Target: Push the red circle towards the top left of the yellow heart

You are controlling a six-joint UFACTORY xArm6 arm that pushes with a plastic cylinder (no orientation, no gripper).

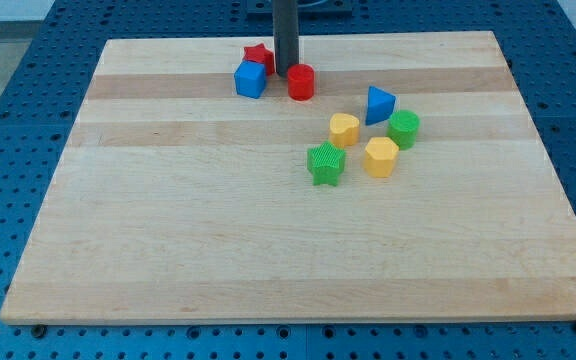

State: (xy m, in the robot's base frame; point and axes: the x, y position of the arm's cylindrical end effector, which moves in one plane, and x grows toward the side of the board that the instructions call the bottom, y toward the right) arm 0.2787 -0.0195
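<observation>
The red circle (301, 82) lies beside the blue cube (251, 79), up-left of the yellow heart (344, 129).

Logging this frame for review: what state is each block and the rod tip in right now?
my tip: down on the board, between the red star and red circle.
red circle: upright, just right of the tip.
red star: flat, behind the blue cube.
blue cube: resting, left of the tip.
yellow heart: flat, untouched.
Other blocks: resting apart.
</observation>
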